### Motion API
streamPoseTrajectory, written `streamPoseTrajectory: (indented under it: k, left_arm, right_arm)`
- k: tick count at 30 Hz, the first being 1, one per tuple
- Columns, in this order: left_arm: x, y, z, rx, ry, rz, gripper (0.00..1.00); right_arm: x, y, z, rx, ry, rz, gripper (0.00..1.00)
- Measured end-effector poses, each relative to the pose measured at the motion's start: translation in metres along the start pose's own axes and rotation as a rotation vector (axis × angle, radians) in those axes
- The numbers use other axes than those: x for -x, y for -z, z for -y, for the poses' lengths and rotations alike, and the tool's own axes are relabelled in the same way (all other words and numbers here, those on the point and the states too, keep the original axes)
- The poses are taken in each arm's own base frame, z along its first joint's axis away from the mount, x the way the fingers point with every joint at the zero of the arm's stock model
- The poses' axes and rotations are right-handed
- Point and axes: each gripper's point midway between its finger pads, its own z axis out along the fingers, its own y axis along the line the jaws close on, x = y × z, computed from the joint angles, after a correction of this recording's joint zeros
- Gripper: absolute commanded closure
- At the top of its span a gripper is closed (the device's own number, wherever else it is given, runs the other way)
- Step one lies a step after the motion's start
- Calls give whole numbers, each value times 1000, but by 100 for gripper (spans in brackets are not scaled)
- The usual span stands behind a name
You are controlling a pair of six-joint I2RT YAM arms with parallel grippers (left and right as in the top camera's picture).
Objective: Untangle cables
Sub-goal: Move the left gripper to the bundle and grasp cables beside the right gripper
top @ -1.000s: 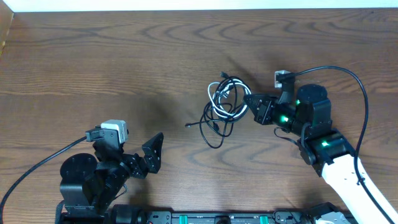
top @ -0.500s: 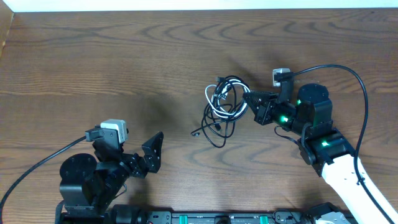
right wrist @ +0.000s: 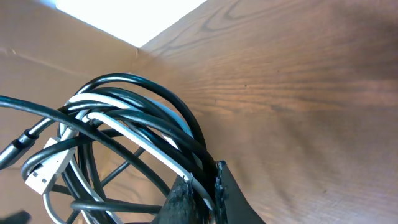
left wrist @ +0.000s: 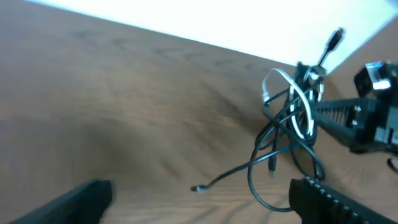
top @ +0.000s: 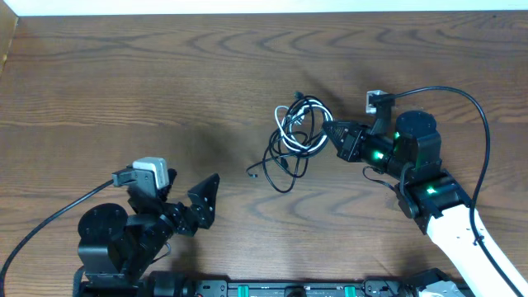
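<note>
Several cables (right wrist: 186, 140) bunch at the right hand (top: 329, 130), individual strands distinguishable.

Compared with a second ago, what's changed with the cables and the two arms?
The cables, pinched by the right gripper, shifted slightly toward the far edge of the table, and their loose black end swayed right and back. The left gripper crept a little to the right. Unchanged: the right gripper stays shut on them, the left stays open and empty, and the cables remain tangled.
</note>
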Motion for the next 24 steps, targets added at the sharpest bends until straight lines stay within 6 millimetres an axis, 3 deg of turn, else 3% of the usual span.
streamPoseTrajectory:
  k: [4,10,11,14,24]
  left_arm:
    - [-12,-12,-8,19,227,-58,10]
    - [-59,-37,-33,175,805,-256,9]
    - [-62,-40,-33,182,866,-273,2]
    - [-66,-51,-26,176,1067,-340,0]
    - [-87,-81,-23,264,1442,-529,2]
  right_arm:
    - [1,0,1,-5,-68,5,99]
    - [2,0,3,-14,-115,13,99]
    - [2,0,3,-15,-118,14,99]
    - [1,0,5,-24,-129,13,99]
    - [-4,-3,3,-36,-129,8,99]
